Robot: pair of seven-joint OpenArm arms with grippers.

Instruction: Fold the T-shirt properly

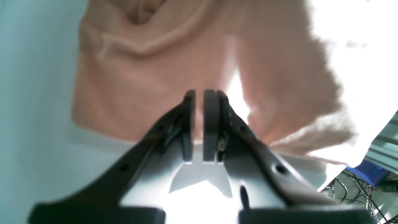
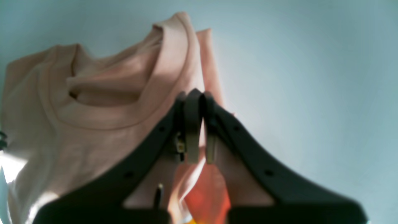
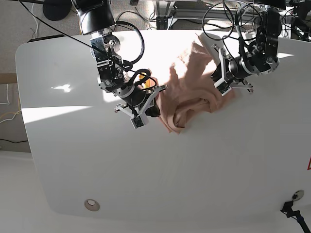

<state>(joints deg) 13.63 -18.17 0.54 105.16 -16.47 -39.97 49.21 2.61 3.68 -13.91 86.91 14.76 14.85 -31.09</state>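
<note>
The T-shirt point(image 3: 194, 73) bunches near the counter's point(image 3: 116, 179) top edge, between the arms. Both left claw point(image 1: 199, 93) and right claw point(image 2: 199, 95) look nearly closed, apparently empty. Soft and light, it probably wants pinching at the hem corners.

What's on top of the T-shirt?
Folds of its own cloth lie over the T-shirt. In the base view, both arms hide parts; whatever those folds cover can't be seen.

The salmon-pink T-shirt point(image 3: 187, 90) lies crumpled and partly folded over itself on the white table point(image 3: 121, 174)
</note>
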